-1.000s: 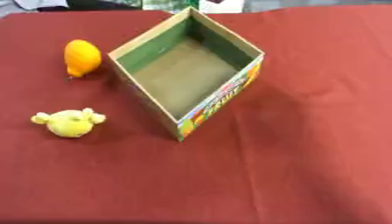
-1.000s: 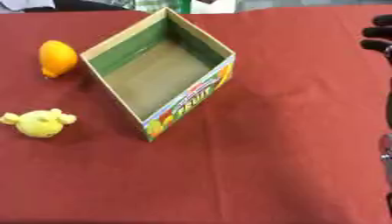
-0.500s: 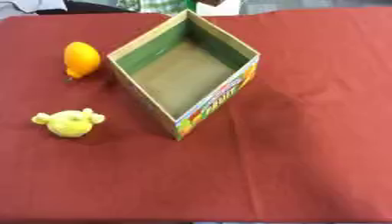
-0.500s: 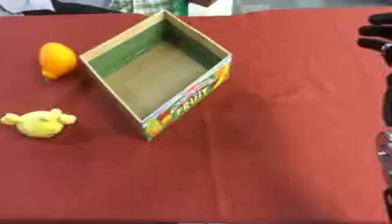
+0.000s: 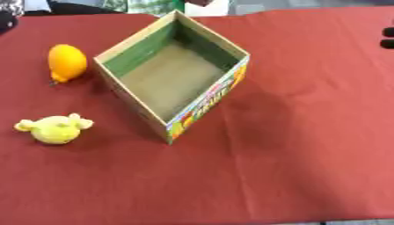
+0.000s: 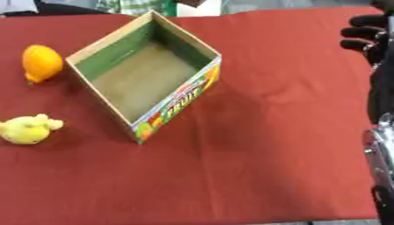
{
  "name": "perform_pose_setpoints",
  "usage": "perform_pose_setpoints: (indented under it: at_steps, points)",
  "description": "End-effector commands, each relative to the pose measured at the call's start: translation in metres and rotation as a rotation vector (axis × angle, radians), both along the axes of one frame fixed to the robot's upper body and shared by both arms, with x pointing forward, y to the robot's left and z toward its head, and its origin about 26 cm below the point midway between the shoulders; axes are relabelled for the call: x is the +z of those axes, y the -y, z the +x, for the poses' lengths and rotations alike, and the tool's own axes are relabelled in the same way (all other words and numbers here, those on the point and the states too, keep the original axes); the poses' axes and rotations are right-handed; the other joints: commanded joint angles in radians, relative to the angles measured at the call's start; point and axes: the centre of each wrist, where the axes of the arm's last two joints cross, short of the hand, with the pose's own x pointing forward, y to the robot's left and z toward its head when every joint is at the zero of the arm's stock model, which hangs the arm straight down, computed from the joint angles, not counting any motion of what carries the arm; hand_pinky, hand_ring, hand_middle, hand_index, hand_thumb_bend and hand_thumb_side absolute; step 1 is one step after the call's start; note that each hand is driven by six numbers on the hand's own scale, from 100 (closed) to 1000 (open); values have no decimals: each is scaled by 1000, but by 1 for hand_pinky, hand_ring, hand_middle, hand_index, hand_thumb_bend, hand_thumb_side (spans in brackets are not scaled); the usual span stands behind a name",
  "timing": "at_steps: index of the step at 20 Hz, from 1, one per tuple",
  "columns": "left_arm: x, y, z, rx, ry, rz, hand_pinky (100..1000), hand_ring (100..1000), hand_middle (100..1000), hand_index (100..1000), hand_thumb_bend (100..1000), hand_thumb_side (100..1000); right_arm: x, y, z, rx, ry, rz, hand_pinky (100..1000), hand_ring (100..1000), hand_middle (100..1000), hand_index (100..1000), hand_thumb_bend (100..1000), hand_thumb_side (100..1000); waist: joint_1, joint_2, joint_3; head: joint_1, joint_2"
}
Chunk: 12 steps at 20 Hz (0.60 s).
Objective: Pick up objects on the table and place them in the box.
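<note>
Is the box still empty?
Empty: the box shows only bare floor; the orange fruit and yellow toy lie outside on the cloth.

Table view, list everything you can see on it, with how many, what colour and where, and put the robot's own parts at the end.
Box: one, cardboard with green inner walls and a colourful printed side, open top, nothing inside, centre-left of the table, turned cornerwise.
Orange fruit: one, orange, left of the box, toward the far side, apart from it.
Yellow toy: one, pale yellow, rounded with small knobs, near-left of the box, apart from it.
Tablecloth: one, dark red, covering the table.
Right hand: one, black, at the right edge toward the far side, fingers open, holding nothing; its arm runs down that edge.
Left hand: partly in view, black, at the far-left corner.
</note>
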Motion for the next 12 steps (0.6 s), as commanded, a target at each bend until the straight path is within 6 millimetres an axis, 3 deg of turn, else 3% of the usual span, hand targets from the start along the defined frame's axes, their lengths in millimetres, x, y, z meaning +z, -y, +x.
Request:
perform_pose_setpoints:
  at_steps: [1, 9, 12]
  points:
    - [14, 1, -5, 32, -14, 93, 594, 722, 793, 888, 100, 663, 10, 0, -2, 11, 36, -24, 662, 656, 605, 848, 100, 868, -3, -11, -1, -1, -16]
    - [12, 1, -5, 86, -100, 150, 621, 748, 814, 903, 100, 639, 14, -1, -1, 20, 45, -35, 663, 657, 605, 848, 100, 869, -3, 15, 2, 11, -41]
    - [11, 2, -5, 85, -183, 236, 679, 788, 844, 924, 100, 622, 14, -2, -1, 23, 45, -37, 663, 657, 604, 848, 100, 870, -4, 21, 1, 13, -48]
